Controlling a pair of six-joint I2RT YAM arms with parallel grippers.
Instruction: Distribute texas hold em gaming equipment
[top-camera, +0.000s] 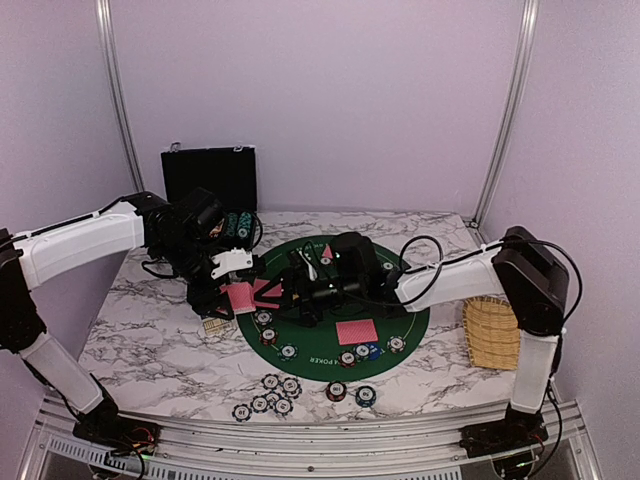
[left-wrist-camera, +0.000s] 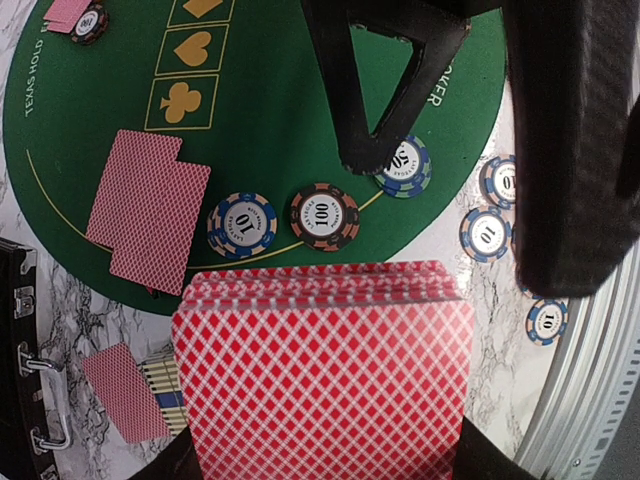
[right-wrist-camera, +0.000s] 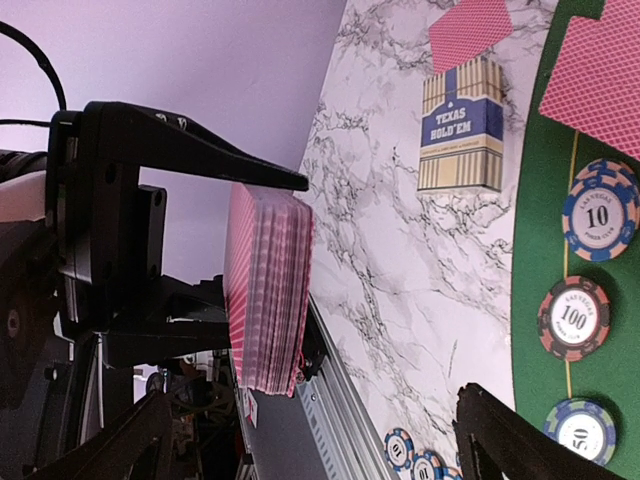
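My left gripper (top-camera: 238, 290) is shut on a thick deck of red-backed cards (left-wrist-camera: 325, 370), held roughly flat above the left rim of the green poker mat (top-camera: 400, 300). In the right wrist view the deck (right-wrist-camera: 268, 290) shows edge-on in the left gripper's black jaws. My right gripper (right-wrist-camera: 310, 445) is open and empty, pointing at the deck from just to its right (top-camera: 283, 292). Its fingers (left-wrist-camera: 385, 90) hang over the mat. Dealt card pairs (left-wrist-camera: 150, 210) (top-camera: 357, 332) lie on the mat. Chips marked 10 (left-wrist-camera: 242, 223), 100 (left-wrist-camera: 324, 215) and 50 (left-wrist-camera: 405, 168) lie along its edge.
A striped card box (right-wrist-camera: 462, 125) and a loose card (left-wrist-camera: 125, 392) lie on the marble left of the mat. More chips (top-camera: 270, 395) sit near the front edge. The black case (top-camera: 210, 175) stands open at the back left. The woven yellow tray (top-camera: 492, 332) is at the right.
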